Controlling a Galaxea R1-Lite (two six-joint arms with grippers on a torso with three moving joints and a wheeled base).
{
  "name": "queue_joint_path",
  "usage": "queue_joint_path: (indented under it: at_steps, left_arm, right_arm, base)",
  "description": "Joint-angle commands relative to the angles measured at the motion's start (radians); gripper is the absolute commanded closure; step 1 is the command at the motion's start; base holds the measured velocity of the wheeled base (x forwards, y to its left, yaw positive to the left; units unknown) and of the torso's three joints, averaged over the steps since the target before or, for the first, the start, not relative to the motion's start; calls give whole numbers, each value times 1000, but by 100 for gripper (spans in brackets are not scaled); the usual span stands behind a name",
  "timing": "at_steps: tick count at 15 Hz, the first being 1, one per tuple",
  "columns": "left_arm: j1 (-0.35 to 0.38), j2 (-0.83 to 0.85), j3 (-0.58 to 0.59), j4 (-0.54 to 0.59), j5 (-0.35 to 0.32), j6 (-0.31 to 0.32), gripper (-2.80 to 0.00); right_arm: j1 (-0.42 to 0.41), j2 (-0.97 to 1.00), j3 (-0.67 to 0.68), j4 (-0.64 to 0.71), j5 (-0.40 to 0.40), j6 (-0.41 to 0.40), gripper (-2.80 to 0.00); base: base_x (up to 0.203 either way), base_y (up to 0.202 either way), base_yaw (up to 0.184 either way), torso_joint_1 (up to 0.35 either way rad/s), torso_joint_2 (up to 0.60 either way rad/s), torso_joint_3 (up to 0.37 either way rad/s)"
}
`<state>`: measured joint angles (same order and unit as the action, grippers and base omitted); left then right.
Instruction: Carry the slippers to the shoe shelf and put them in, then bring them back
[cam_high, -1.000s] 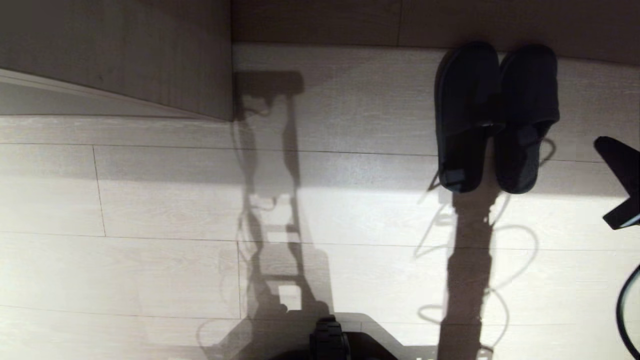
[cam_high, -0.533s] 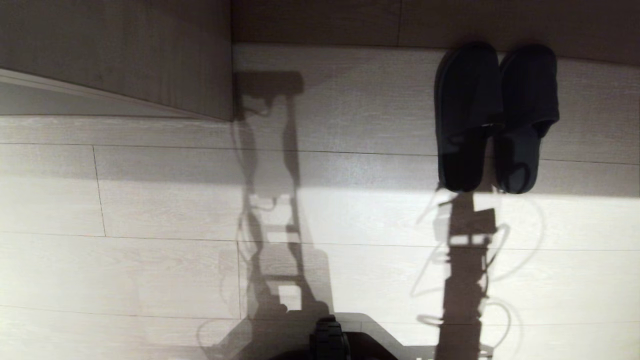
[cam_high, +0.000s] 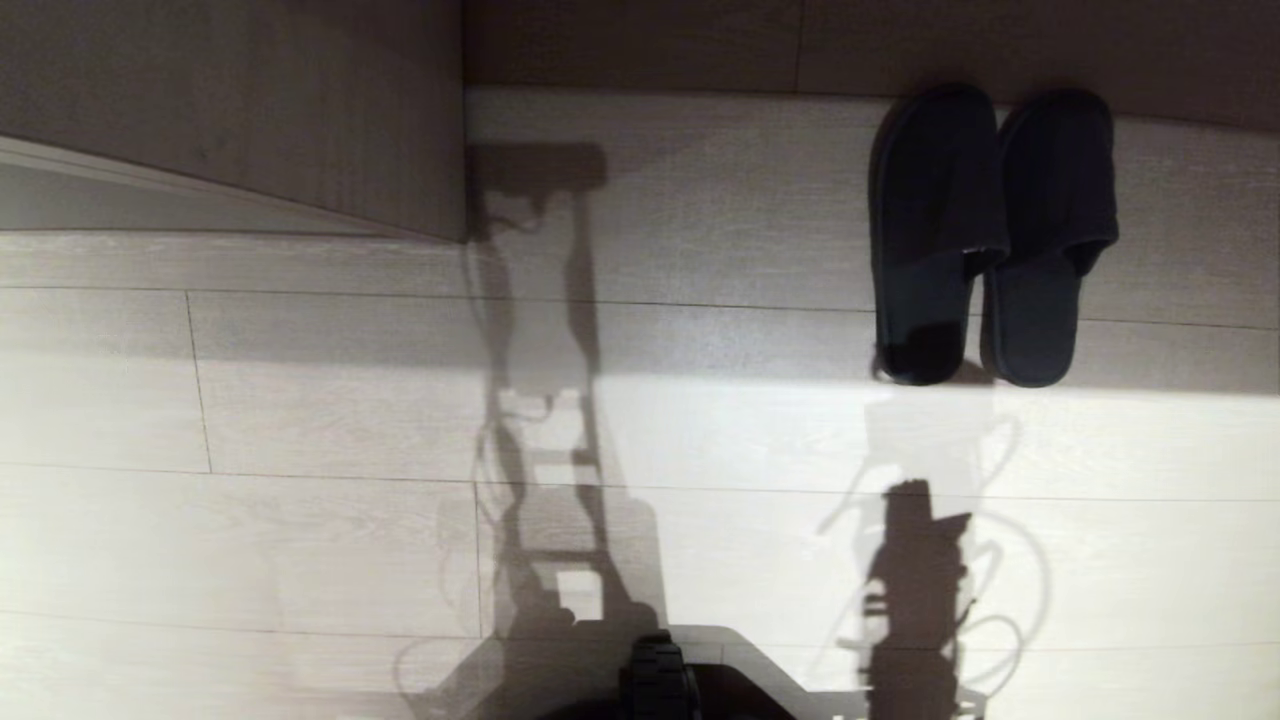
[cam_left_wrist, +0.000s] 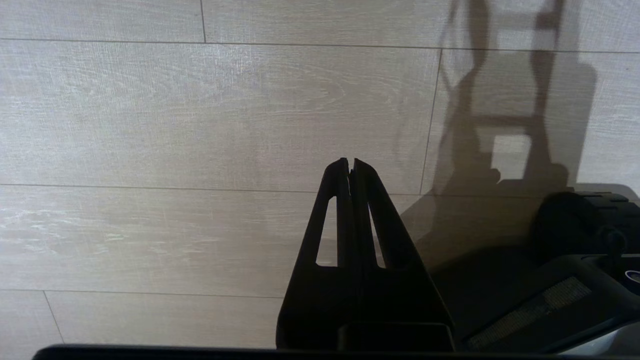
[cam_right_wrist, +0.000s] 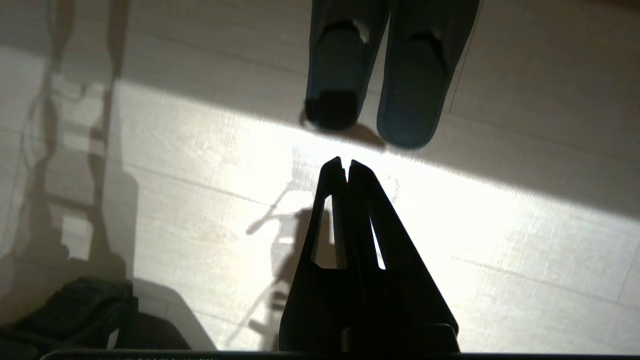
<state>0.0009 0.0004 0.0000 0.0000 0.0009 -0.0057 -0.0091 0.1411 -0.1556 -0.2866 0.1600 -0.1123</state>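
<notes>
The slippers, a dark flat pair, lie side by side on the pale floor at the back right, one (cam_high: 935, 230) touching the other (cam_high: 1055, 230), toes toward a dark wood panel. In the right wrist view their heel ends (cam_right_wrist: 410, 100) lie just beyond my right gripper (cam_right_wrist: 345, 161), which is shut, holds nothing and hangs over the sunlit floor. My left gripper (cam_left_wrist: 350, 161) is shut and empty above bare floor beside my base. Neither arm appears in the head view, only their shadows. The shoe shelf is out of view.
A beige wood-grain panel (cam_high: 300, 110) with a pale strip (cam_high: 120, 195) at its foot stands at the back left. A dark wood panel (cam_high: 900, 40) runs along the back. My base (cam_high: 660, 685) shows at the near edge. Open floor (cam_high: 300, 450) lies between.
My right arm, at the right edge one second ago, has left the head view. Its shadow has drawn back from the slippers toward me. The slippers lie where they were.
</notes>
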Motion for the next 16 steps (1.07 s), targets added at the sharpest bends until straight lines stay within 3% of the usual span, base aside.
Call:
queue_joint_path:
  at_steps: [1,4,6,8,16]
  left_arm:
    - [0,0,0,0,1,0,0]
    - [1,0,2,0,1,0,0]
    - [1,0,0,0,0,-2,0]
    - [1,0,1,0,1,0,0]
    - [0,0,0,0,1,-5,0]
  right_arm:
    - [0,-78,64,0,-1,-1,0]
    - [1,-139,155,78,-41,1,0]
    - [0,-140,155,228,-146,2,0]
    - [1,-140,156,289,-153,30,0]
    - [1,-143,157,290,-158,103,0]
  base:
    - [0,0,0,0,0,0]
    - [0,0,0,0,0,0]
    - [0,0,0,0,0,0]
    - [0,0,0,0,0,0]
    - [0,0,0,3,2,139]
